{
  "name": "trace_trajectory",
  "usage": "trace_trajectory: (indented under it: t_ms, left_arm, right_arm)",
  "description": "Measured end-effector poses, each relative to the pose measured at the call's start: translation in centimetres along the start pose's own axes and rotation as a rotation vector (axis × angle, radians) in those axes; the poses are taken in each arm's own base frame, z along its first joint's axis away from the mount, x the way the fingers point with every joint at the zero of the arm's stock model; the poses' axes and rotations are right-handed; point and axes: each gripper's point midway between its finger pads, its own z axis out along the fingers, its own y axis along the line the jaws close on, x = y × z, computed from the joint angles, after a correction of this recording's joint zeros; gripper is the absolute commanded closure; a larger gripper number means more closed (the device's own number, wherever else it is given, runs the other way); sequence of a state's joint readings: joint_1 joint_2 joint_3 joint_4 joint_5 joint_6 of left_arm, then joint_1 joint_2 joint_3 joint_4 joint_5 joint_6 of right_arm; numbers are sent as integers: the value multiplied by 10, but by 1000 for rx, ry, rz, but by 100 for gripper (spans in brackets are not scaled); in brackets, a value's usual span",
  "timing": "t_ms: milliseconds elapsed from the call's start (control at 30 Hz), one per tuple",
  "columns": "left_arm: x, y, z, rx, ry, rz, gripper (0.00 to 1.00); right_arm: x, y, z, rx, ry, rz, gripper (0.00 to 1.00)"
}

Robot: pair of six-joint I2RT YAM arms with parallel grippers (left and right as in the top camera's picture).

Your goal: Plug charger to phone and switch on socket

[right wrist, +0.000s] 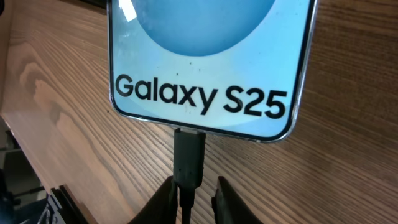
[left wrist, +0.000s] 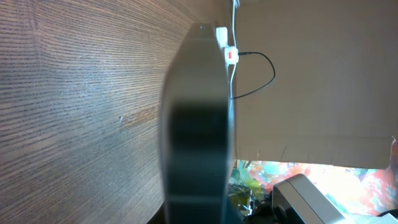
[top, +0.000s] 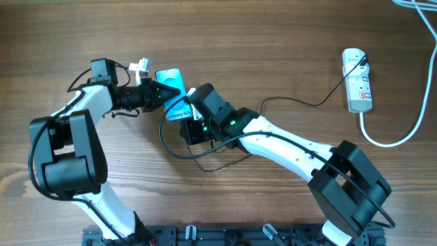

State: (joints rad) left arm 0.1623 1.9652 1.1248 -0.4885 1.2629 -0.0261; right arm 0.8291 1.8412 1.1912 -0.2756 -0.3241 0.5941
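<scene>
The left pincer (top: 161,93) is clamped on the one phone (top: 171,79), screen up, left of the tabletop's (top: 273,41) middle. The one charger (right wrist: 188,155) has its connector against the phone's bottom edge, directly ahead of the right pincer (right wrist: 194,190); its fingers flank the plug closely, but I cannot tell whether they pinch it. The one socket (top: 357,80) lies well apart, at the far right.

table (top: 273,41): brown wood, matt, fine visible grain | phone (right wrist: 205,56): glossy smooth glass screen, thin shiny silvery metal-look rim | charger (right wrist: 188,155): black matt plastic plug, smooth thin black cable | socket (top: 357,79): white smooth plastic, slight sheen
</scene>
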Motion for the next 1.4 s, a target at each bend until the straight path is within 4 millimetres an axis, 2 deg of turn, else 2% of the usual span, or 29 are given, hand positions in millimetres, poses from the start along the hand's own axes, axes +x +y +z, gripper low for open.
trace_trajectory:
  t_ms: [67,967,1000,1033,1067,1100,1167,1233,1300,1400]
  left_arm:
    - [0,0,0,0,0,0,96]
    - [-9,-5,-6,25,-24,33,96]
    - [-9,-6,-6,28,-23,34,96]
    - [-9,-6,-6,28,-23,34,96]
    - [-9,-6,-6,29,-23,34,96]
    - [-9,-7,-6,32,-23,34,96]
    - [-4,-7,-4,37,-10,14,96]
    - [-4,-6,-3,34,-10,24,96]
    - [-2,-8,-2,41,-2,12,96]
    - [-1,-8,-1,42,2,10,96]
  right_arm:
    - [1,1,0,-1,1,3,96]
    - [-15,10,0,-139,-28,18,96]
    - [-15,10,0,-139,-28,18,91]
    - [-15,11,0,-139,-28,18,53]
    - [-15,11,0,-140,-29,16,9]
    - [-17,11,0,-142,-36,12,0]
    - [-30,13,-3,-152,-85,1,0]
    - [-33,9,-4,-140,-93,6,0]
    - [-37,-1,-6,-118,-99,20,0]
    - [-33,-28,-10,-52,-65,79,0]
